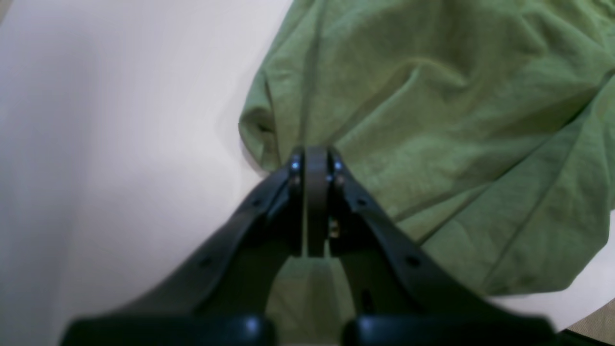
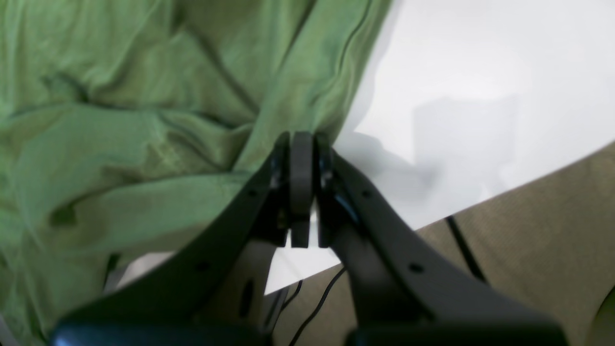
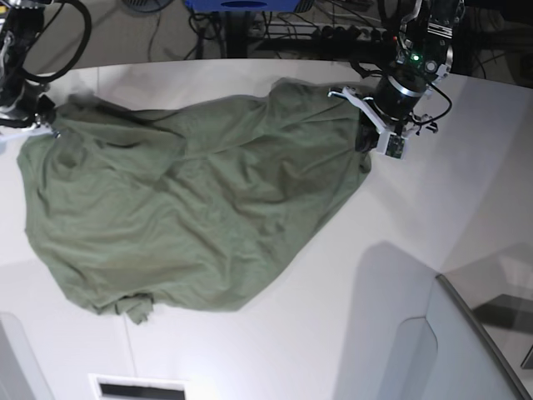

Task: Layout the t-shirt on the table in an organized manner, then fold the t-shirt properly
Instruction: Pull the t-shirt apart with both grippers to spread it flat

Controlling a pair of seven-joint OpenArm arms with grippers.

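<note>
Olive-green t-shirt [image 3: 191, 225] spread wide but rumpled across the left and centre of the base view, lying on the white table [image 3: 466, 192] — creases running diagonally, a small bunched lump at the lower left hem. Far upper-right corner of the cloth pinched by the left gripper [image 3: 366, 137], near the top right of the frame. Far upper-left corner taken by the right gripper [image 3: 46, 117], at the top left edge of the frame.

In the left wrist view, left gripper [image 1: 316, 163] at centre frame, jaws pressed tight together on a gathered fold of t-shirt [image 1: 432, 120]; cloth fanning out to the upper right, bare table [image 1: 120, 144] to the left.

In the right wrist view, right gripper [image 2: 302, 149] likewise clamped, jaws narrow, biting the edge of the t-shirt [image 2: 144, 120] — cloth filling the left half, white table [image 2: 480, 96] to the upper right, carpet and dark cables [image 2: 461, 245] along the bottom right.
</note>
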